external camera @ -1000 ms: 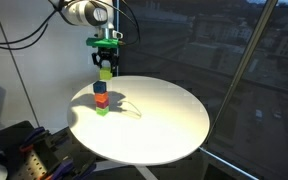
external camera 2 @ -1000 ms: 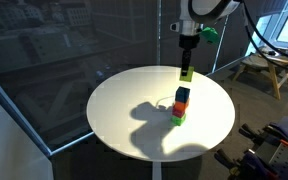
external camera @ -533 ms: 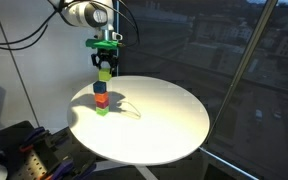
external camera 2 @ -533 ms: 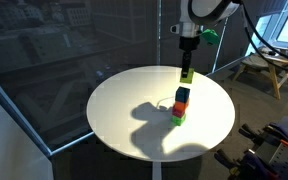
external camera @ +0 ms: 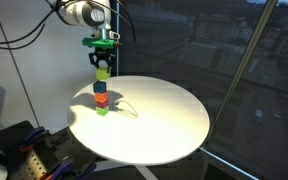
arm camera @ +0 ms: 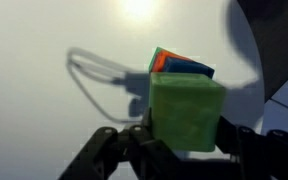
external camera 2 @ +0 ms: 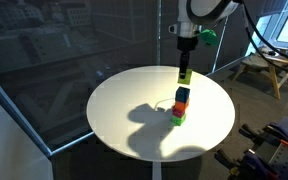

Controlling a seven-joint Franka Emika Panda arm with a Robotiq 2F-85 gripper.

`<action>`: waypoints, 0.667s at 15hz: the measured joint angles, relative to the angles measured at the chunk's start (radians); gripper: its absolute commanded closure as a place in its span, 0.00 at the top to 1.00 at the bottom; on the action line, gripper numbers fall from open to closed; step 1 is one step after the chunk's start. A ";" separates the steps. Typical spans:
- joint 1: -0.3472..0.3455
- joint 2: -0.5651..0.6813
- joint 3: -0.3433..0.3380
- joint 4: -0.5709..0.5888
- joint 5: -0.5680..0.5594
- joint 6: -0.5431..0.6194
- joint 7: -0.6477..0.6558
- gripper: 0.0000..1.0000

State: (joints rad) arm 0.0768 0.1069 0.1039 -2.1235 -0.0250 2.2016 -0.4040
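Dark window glass (external camera 2: 44, 50) surrounds a round white table (external camera: 164, 125). Toward one side of the table stands a stack of four small cubes (external camera: 101, 99): blue on top, orange then red in the middle, green at the bottom. The black gripper (external camera: 103, 68) hangs straight above the stack, its jaws drawn narrow and clamped on a lime-green cube (arm camera: 187, 110). In both exterior views this cube sits just above the blue top cube (external camera 2: 182, 94), not touching it.
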 measured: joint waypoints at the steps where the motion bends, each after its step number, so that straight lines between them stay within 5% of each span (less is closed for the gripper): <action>1: 0.005 -0.002 0.001 -0.001 0.000 0.000 0.013 0.30; 10: 0.016 -0.045 0.005 -0.034 0.000 0.000 0.113 0.30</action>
State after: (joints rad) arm 0.0926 0.0620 0.1089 -2.1574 -0.0250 2.2016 -0.2913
